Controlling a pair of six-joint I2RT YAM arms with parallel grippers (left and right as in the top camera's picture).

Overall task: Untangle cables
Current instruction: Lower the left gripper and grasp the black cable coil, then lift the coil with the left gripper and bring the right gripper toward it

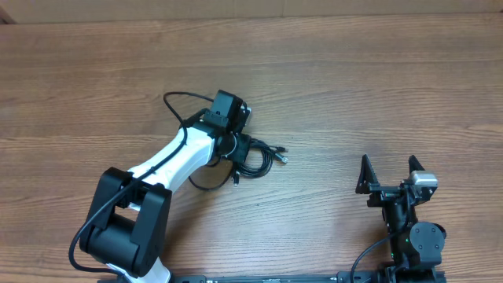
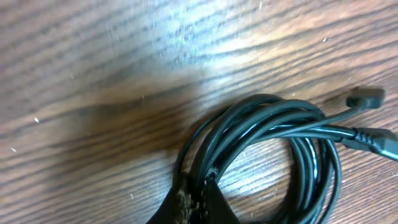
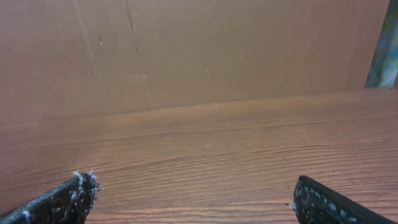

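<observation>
- Roughly at the middle of the wooden table (image 1: pixel 354 79), the cables (image 1: pixel 258 159) are gathered in a small black coil.
- From the overhead view, the left gripper (image 1: pixel 240 151) is seen lowered onto the left edge of that coil. It is carried by the white left arm (image 1: pixel 169 161), which is stretched out from the near-left corner.
- One loose loop of the cables is laid out toward the near side, just beside the arm.
- In the left wrist view, the left gripper (image 2: pixel 193 193) is shown with its dark fingertips pressed together at the bottom of the frame. Strands of the cables (image 2: pixel 267 134) are pinched between them.
- Several strands are laid side by side in a rounded loop, which is rested flat on the table (image 2: pixel 93 74).
- Two ends are seen at the right of that view. A small plug (image 2: pixel 365 97) is lying on the wood just apart from the loop, and a thicker plug (image 2: pixel 376 142) is cut off by the frame edge.
- The right gripper (image 1: pixel 388 174) is held well apart from the coil, at the near-right side of the table.
- In the right wrist view, the right gripper (image 3: pixel 193 196) is shown spread wide, with its fingers (image 3: pixel 68 199) at the two lower corners. Bare wood is seen below them and a cardboard wall (image 3: pixel 217 50) beyond.
</observation>
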